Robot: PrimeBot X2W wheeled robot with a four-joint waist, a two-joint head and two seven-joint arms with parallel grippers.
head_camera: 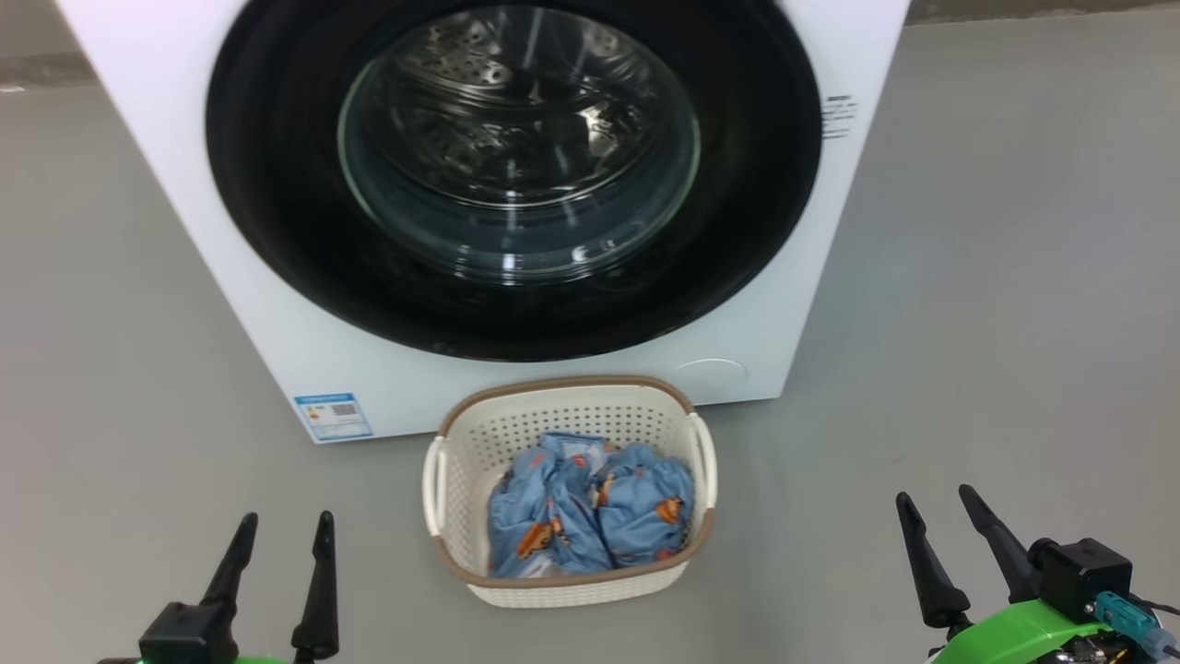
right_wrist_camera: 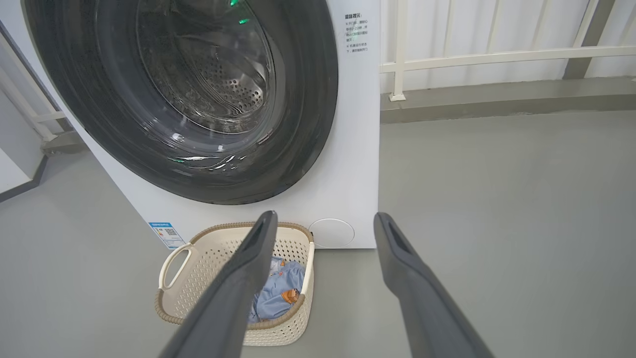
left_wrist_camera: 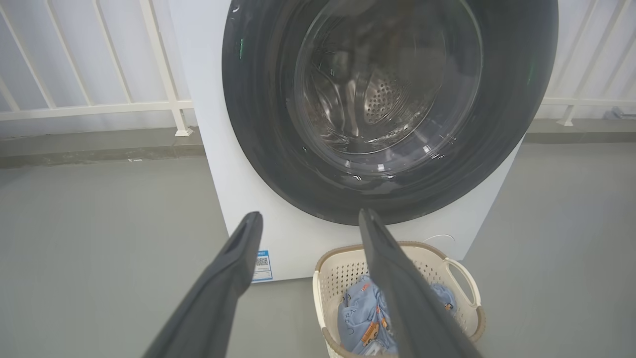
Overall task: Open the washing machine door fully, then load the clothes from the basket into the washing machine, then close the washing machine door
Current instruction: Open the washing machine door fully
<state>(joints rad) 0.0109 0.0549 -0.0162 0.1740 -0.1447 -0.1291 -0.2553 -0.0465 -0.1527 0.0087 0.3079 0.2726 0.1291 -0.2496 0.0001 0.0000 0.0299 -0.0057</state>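
Observation:
The white washing machine (head_camera: 811,304) stands ahead, its round glossy black door (head_camera: 277,184) shut flat against the front, the steel drum showing through the glass. On the floor before it sits the cream basket (head_camera: 553,420), holding light blue clothes (head_camera: 590,516) with orange figures. My left gripper (head_camera: 284,524) is open at the lower left, short of the basket, empty. My right gripper (head_camera: 936,498) is open at the lower right, also empty. In the left wrist view the door (left_wrist_camera: 258,124) and basket (left_wrist_camera: 343,271) lie beyond the fingers; the right wrist view shows the door (right_wrist_camera: 308,99), basket (right_wrist_camera: 198,278) and clothes (right_wrist_camera: 276,298).
Bare grey floor (head_camera: 1014,323) spreads on both sides of the machine. A white railing (left_wrist_camera: 99,107) on a low kerb runs behind it, also seen as a railing (right_wrist_camera: 497,57) at the right. A blue label (head_camera: 334,417) marks the machine's lower left corner.

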